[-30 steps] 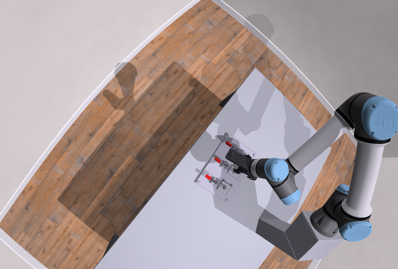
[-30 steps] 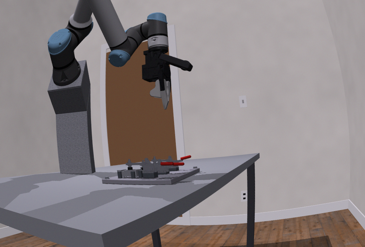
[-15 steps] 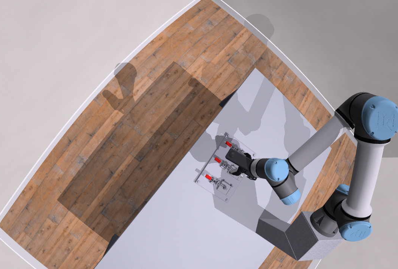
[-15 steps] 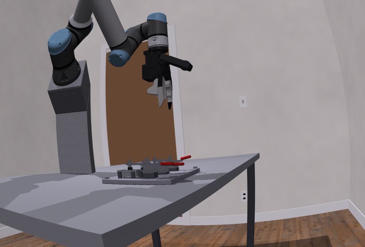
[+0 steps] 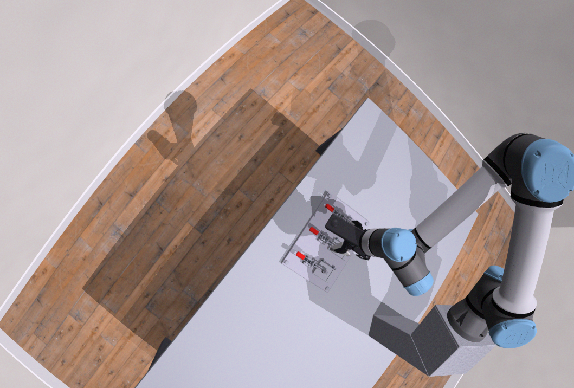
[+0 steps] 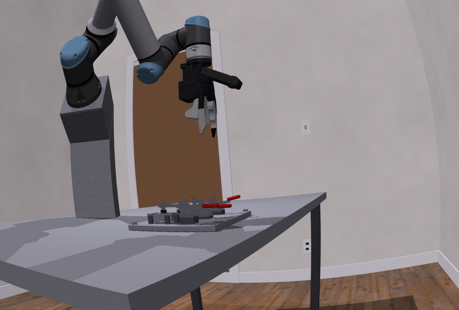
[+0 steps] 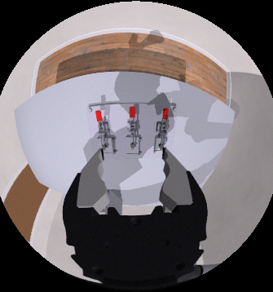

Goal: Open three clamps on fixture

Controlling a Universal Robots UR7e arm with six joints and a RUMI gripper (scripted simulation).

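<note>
While hanging high over the fixture (image 6: 189, 221): gripper (image 6: 207, 124) released, holding nothing
Wrist view: three red clamp handles (image 7: 132, 112) in a row
Exterior view: one handle (image 6: 233, 197) tilted up

No readable text, number or brand shows in any view; the only mark is an embossed emblem on the blue joint caps (image 5: 549, 170) of the arm, too faint to make out as letters.

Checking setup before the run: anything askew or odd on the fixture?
One red clamp handle tilts up at the far end while the other two lie flat. Fixture plate sits flat on the table. The pincer hangs open high above, touching nothing.
</note>
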